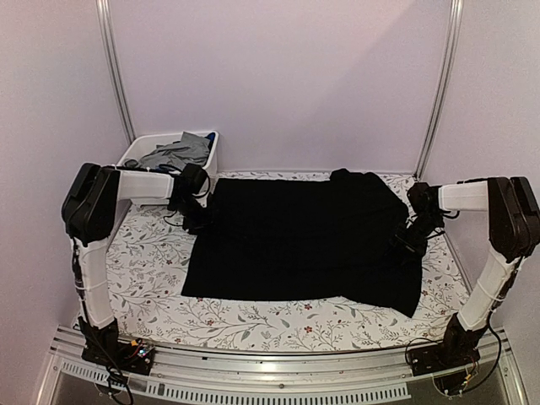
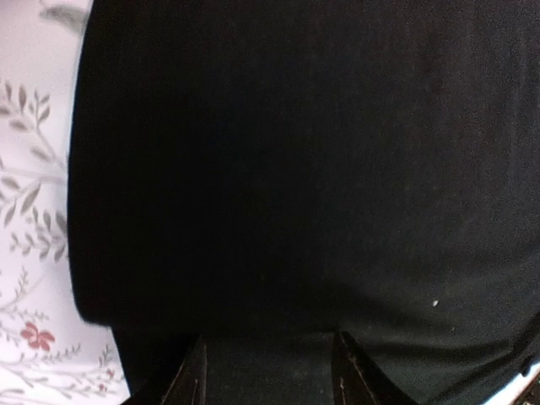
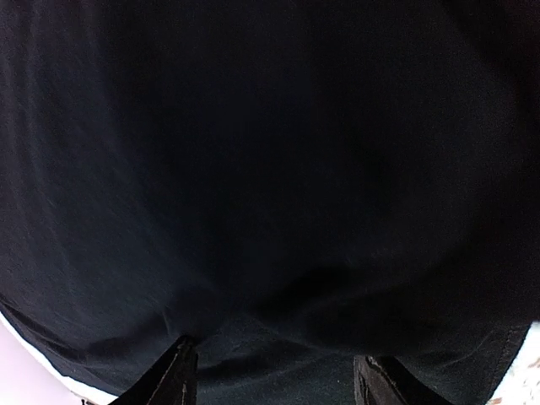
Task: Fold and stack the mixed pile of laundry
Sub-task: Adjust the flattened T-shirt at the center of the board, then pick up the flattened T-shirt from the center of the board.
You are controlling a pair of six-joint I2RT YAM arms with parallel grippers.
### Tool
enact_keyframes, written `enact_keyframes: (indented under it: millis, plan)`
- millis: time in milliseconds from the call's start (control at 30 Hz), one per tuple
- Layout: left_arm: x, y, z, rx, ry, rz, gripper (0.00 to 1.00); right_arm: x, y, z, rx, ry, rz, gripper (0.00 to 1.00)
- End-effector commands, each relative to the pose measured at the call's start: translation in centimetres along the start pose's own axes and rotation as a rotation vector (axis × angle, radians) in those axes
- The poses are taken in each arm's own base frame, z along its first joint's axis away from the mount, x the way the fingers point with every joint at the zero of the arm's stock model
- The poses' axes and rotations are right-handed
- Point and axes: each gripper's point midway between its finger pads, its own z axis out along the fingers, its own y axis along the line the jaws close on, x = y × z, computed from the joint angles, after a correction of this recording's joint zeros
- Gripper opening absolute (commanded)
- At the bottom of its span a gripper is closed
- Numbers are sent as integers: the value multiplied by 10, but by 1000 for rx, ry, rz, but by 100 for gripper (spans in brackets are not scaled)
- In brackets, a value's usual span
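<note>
I see the T-shirt (image 1: 304, 245) spread flat across the worktop (image 1: 152, 278), from near its left edge almost to its right edge. My left gripper (image 1: 192, 213) sits low about midway along the T-shirt's left side, fingers (image 2: 190, 375) apart with cloth lying between them. My right gripper (image 1: 411, 236) is down at the T-shirt's right side, fingers (image 3: 177, 375) likewise apart over bunched cloth. The grey shirt (image 1: 181, 152) and blue garment (image 1: 209, 136) lie in the bin (image 1: 135, 153) at the far left corner.
</note>
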Motion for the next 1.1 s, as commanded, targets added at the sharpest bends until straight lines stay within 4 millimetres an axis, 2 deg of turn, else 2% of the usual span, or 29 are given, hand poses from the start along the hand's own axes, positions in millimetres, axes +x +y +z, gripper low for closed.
enact_keyframes:
  millis: [0, 67, 167, 233, 300, 367, 467, 567, 700, 733, 867, 1067]
  plan:
    - [1, 28, 39, -67, 62, -20, 49, -49, 5, 20, 0, -72, -64, 62]
    - [-12, 29, 43, -58, 48, -23, 49, -65, 15, 21, -16, -82, -86, 62]
    - [-34, 27, 41, -37, 22, -28, 51, -81, 36, 8, -62, -89, -119, 62]
    - [-45, 14, 27, 24, -3, -21, 56, -79, 43, -4, -83, -77, -132, 63]
    - [-46, 0, 8, 79, -29, -3, 63, -67, 46, -27, -113, -84, -138, 64]
    - [-38, -9, -11, 125, -35, 3, 69, -49, 43, -46, -139, -93, -118, 66]
    - [-19, -10, -36, 151, -33, -8, 73, -15, 21, -56, -123, -74, -30, 66]
    - [7, -9, -49, 175, -10, -52, 73, 17, -12, -45, -51, -34, 77, 63]
    - [41, -7, -58, 209, 21, -119, 73, 50, -42, -33, -3, -7, 197, 59]
    - [51, -5, -57, 211, 35, -134, 73, 54, -48, -30, 15, -3, 215, 58]
    - [68, -1, -57, 202, 50, -163, 73, 59, -69, -25, 92, -30, 293, 57]
    - [72, 1, -56, 198, 43, -175, 73, 60, -77, -15, 66, -45, 326, 53]
